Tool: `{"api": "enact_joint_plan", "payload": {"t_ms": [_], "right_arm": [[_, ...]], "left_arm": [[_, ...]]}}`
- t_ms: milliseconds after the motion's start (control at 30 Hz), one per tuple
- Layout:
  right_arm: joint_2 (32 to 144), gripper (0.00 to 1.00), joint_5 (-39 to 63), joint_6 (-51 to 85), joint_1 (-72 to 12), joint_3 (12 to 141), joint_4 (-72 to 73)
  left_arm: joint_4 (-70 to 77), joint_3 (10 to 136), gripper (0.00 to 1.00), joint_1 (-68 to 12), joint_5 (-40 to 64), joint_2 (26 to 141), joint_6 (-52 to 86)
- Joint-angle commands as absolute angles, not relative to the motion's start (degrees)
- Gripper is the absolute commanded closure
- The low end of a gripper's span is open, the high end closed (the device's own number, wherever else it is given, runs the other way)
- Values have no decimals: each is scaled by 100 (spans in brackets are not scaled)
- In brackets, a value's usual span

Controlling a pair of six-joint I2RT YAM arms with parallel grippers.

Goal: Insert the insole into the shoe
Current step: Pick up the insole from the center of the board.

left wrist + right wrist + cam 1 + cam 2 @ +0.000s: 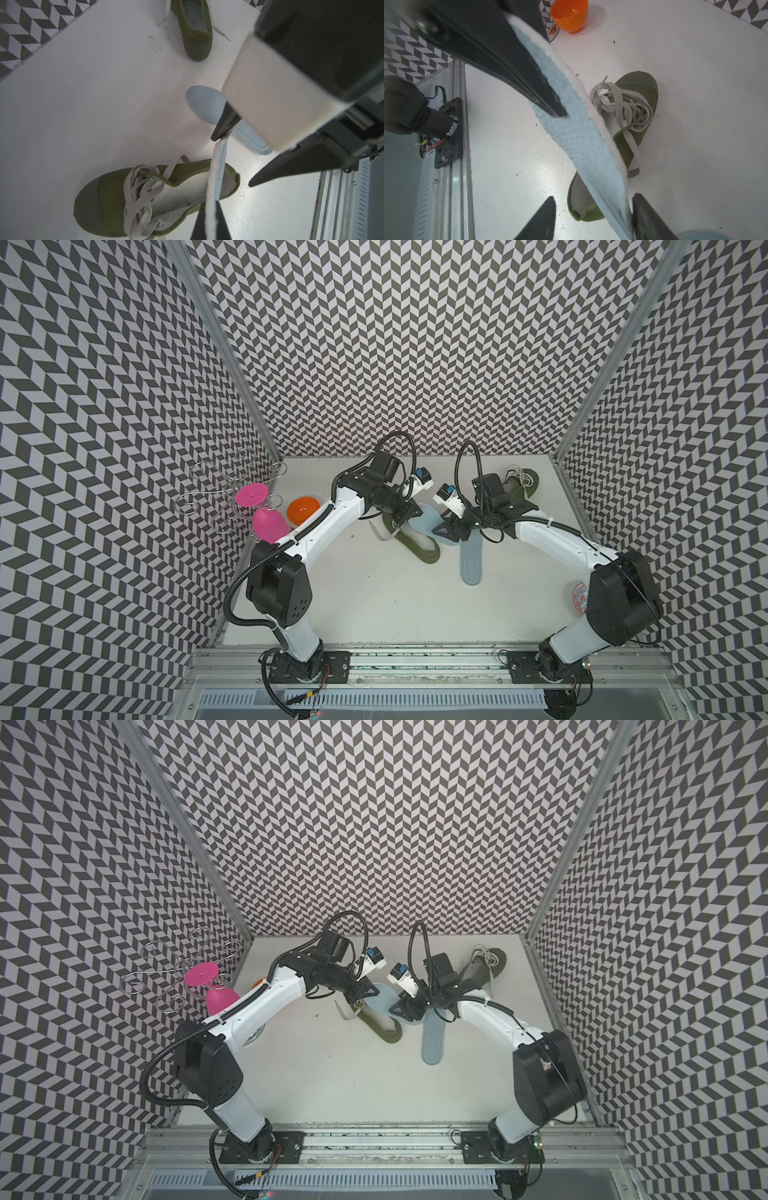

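Note:
An olive green shoe (424, 551) with white laces lies on the white table, also in the left wrist view (99, 197) and the right wrist view (645, 89). A light blue insole (215, 166) hangs edge-on above the shoe's heel opening. My left gripper (210, 204) is shut on its edge. In the right wrist view the insole (577, 133) runs slantwise over the shoe. My right gripper (594, 196) stands open around its lower end, and the insole rests against one finger (648, 218). In a top view both grippers, left (405, 517) and right (448, 531), meet above the shoe.
A second blue insole (471, 564) lies flat just right of the shoe. A second olive shoe (519, 485) sits at the back right. An orange cup (302, 509), a pink glass (268, 524) and a wire rack (216, 497) stand at the left wall.

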State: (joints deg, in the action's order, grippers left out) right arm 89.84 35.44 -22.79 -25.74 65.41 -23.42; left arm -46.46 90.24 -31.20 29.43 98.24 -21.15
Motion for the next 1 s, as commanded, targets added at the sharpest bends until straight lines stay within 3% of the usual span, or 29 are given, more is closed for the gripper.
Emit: {"api": "enact_joint_plan", "payload": {"t_ms": [0, 200, 400, 700, 967], "right_arm": [[8789, 34, 3560, -2340, -2603, 6458, -1728], [8703, 29, 3557, -2301, -2735, 6350, -1484], [8323, 29, 2823, -2230, -3167, 5854, -1052], [7771, 24, 439, -2100, -3850, 4868, 616], [7931, 19, -913, -2393, -4191, 4791, 1198]], "left_arm": [[-4878, 9277, 100, -3407, 3074, 9663, -2120], [-4846, 9442, 100, -3312, 2876, 9769, -1815], [-4860, 9772, 100, -2848, 3251, 10003, -1313], [-4938, 9861, 100, -2786, 3706, 10030, -652], [-4939, 9549, 100, -2849, 3837, 9867, -562]]}}
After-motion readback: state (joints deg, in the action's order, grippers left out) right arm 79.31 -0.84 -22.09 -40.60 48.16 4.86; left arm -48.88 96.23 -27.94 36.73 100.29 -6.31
